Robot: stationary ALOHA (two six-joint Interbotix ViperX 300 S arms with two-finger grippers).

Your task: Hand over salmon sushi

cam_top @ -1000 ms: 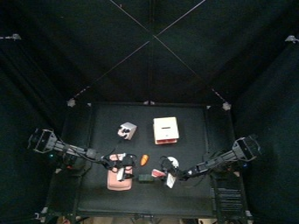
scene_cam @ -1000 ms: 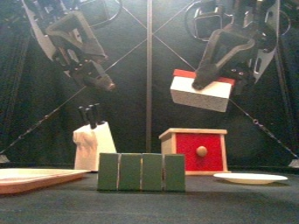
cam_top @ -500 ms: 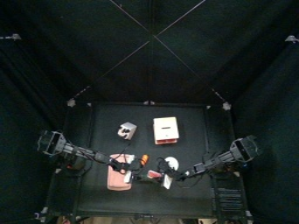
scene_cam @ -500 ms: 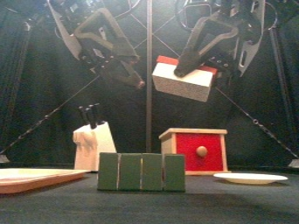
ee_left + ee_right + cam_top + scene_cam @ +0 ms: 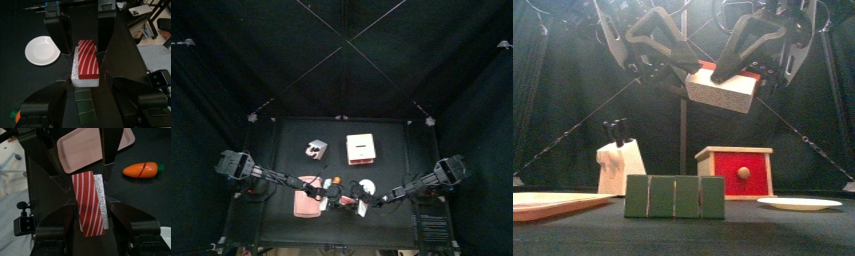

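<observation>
The salmon sushi (image 5: 720,90) is a white block with a red-and-white striped top (image 5: 87,193), held in the air above the table's front middle. My right gripper (image 5: 738,62) is shut on it, one jaw against each long side (image 5: 91,210). My left gripper (image 5: 671,55) has come right up to the sushi's free end and stands open. In the left wrist view its jaws flank the near end of the sushi (image 5: 85,62) without pressing on it (image 5: 87,86). From above, both grippers meet near the front middle (image 5: 341,192).
Below the grippers stands a row of green slabs (image 5: 675,196), with a red drawer box (image 5: 735,172) and a knife block (image 5: 620,165) behind. A pink tray (image 5: 547,205) lies at left and a white plate (image 5: 799,204) at right. An orange carrot (image 5: 141,169) lies by the tray.
My left gripper has swung in from the left to the sushi's free end. My right gripper carried the sushi a little leftward and upward to the middle.
</observation>
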